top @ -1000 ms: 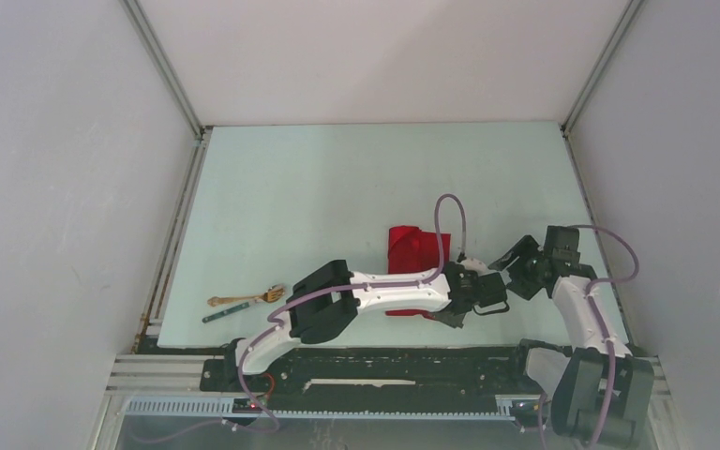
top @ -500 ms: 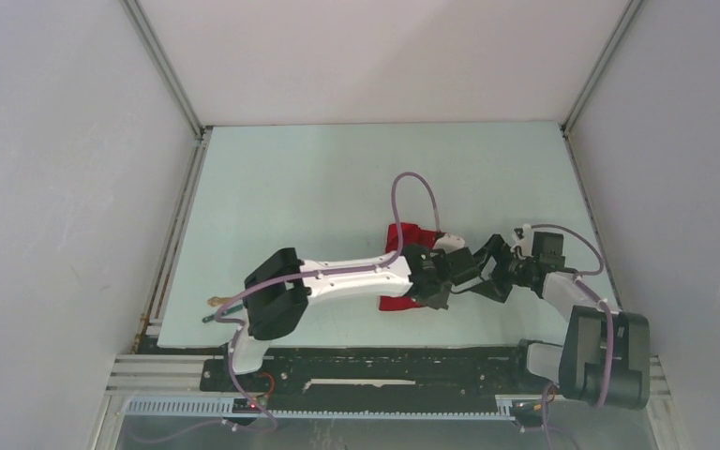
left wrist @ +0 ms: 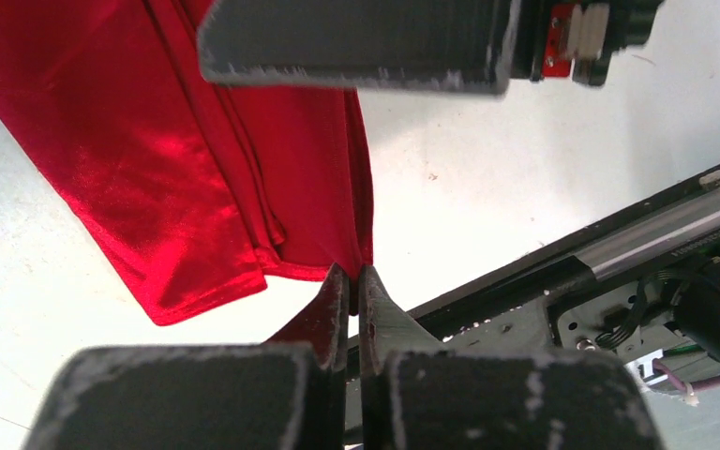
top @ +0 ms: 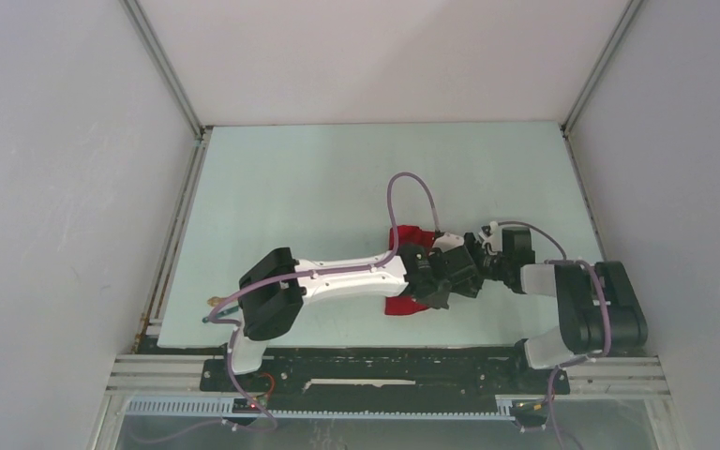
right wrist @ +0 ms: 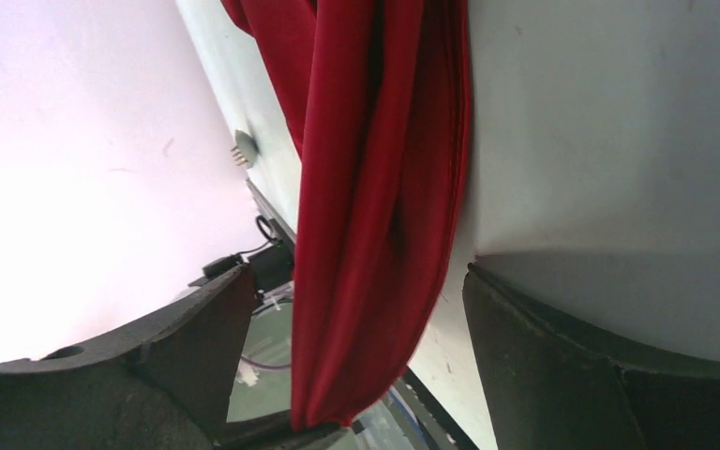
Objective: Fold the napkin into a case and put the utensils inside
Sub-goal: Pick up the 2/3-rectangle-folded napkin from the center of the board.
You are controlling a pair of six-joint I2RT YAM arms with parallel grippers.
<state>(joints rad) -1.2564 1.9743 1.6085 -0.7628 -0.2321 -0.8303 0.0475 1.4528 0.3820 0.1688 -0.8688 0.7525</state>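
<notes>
The red napkin (top: 401,305) lies folded in loose layers on the table right of centre, partly under both grippers. My left gripper (top: 450,279) reaches across and is shut on the napkin's near corner (left wrist: 354,272), holding it a little off the table. My right gripper (top: 481,264) is open, its fingers (right wrist: 197,356) either side of the hanging red folds (right wrist: 375,216). The wooden fork (top: 214,301) and the teal stick (top: 208,319) lie at the table's near left, mostly hidden by my left arm's elbow. No finished case shape shows.
Grey enclosure walls stand close on the left, back and right. The black base rail (top: 384,370) runs along the table's near edge, just behind the napkin in the left wrist view (left wrist: 637,234). My right finger (left wrist: 356,42) hangs over the cloth there.
My left arm has pinched the napkin's near corner and risen a little. My right arm has swung in to the left, and its open jaws now straddle the cloth.
</notes>
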